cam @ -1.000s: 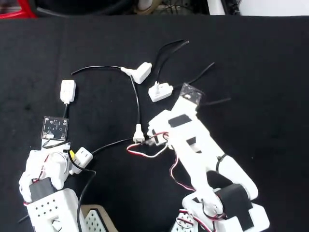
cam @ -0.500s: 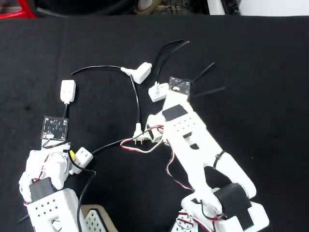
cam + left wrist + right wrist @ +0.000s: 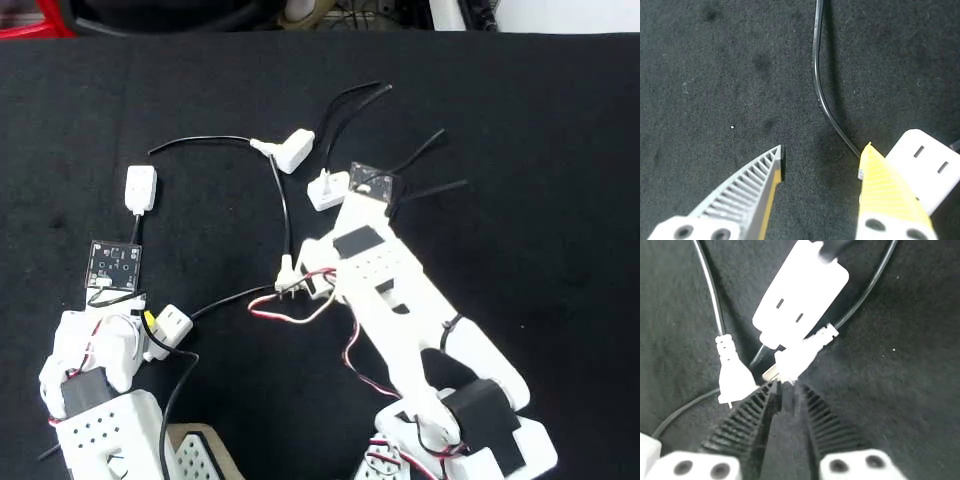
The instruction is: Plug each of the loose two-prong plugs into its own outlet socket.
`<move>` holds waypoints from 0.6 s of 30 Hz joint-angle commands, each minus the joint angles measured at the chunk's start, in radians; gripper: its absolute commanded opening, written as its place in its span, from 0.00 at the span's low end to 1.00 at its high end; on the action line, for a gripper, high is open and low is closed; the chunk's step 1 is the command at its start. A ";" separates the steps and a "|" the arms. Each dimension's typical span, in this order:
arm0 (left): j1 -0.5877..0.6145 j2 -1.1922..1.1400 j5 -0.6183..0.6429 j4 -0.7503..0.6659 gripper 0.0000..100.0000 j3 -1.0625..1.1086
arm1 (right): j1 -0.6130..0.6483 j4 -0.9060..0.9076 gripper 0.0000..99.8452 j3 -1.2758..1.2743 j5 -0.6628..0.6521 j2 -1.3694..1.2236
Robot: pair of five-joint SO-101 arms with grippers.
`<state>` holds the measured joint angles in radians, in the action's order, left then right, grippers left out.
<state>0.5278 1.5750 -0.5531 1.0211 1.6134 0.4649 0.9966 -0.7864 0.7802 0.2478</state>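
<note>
My right gripper has black fingers a narrow gap apart. Its tips are at the end of a small white two-prong plug, which lies against a white outlet socket with two slots. A second white plug on a black cable lies beside them. From above, the right arm ends just to the right of a white outlet piece. My left gripper is open over bare cloth. Its yellow finger is next to another white outlet socket, which also shows from above.
The table is covered in black cloth. Another white socket, a white angled plug and a small plug lie on it, joined by black cables. Loose cable ends trail toward the back. The far right holds nothing.
The right arm moved only slightly, and its wrist is still just to the right of the white outlet piece. The left arm has not moved.
</note>
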 commanded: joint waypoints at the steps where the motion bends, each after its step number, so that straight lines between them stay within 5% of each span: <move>1: -0.012 -0.002 -0.012 -0.015 0.25 -0.002 | 0.012 -0.071 0.20 -0.039 0.040 0.010; 5: -0.012 -0.002 -0.012 -0.015 0.25 -0.002 | 0.011 -0.075 0.28 -0.045 0.041 0.005; 18: -0.008 -0.002 -0.012 -0.014 0.25 -0.002 | 0.009 -0.301 0.29 -0.111 0.078 0.004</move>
<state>0.5278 1.5750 -0.5531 1.0211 1.6134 0.4649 0.7618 -0.8585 0.8232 0.2478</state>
